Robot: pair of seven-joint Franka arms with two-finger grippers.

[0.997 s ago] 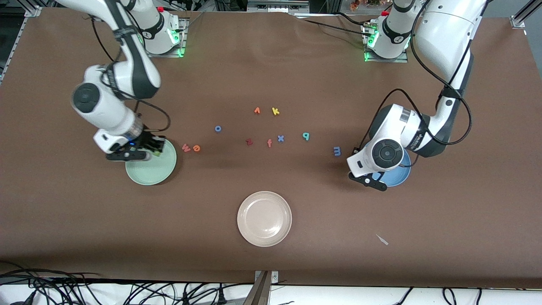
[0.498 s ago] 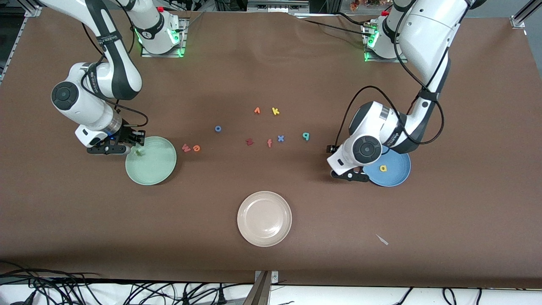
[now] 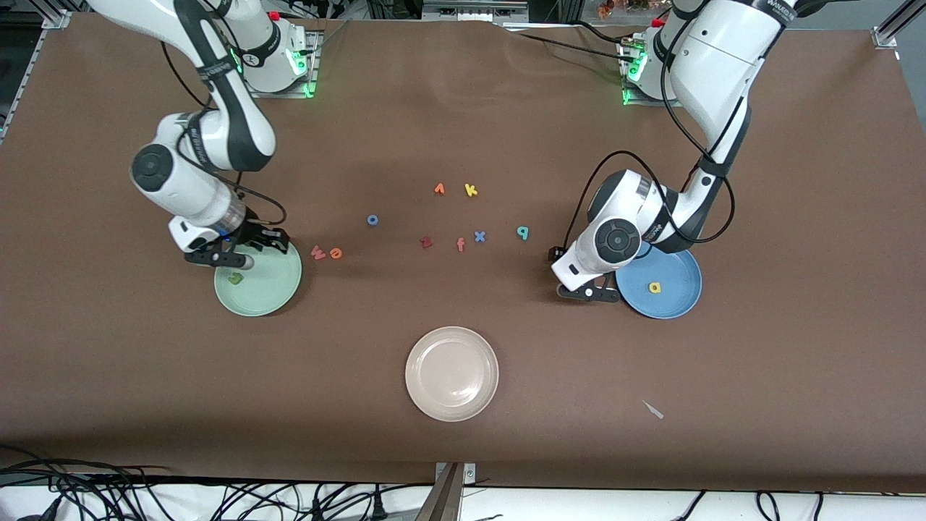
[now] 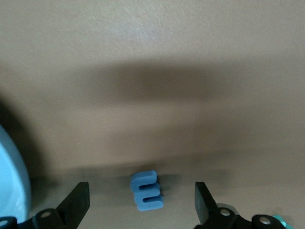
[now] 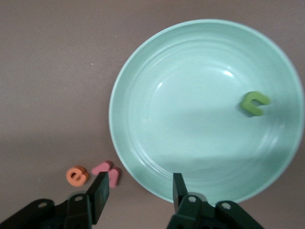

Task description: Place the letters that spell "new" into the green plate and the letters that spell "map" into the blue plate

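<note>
Green n (image 3: pixel 234 276) now lying in green plate (image 3: pixel 278 293); right gripper (image 3: pixel 246 250) opening, empty. Left gripper (image 4: pixel 142 205) shifting off blue plate (image 3: pixel 680 300), spread wide around blue m (image 4: pixel 147 191).

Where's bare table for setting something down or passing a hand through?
Widest bare stretch: around the beige plate, nearer the camera. Also between the robot bases and the k. Crowded: the letter cluster from w to p. The right gripper is over the green plate; the left gripper straddles the m beside the blue plate.

Three plates (image 3: pixel 258 293), twelve foam letters (image 3: pixel 471 190).
</note>
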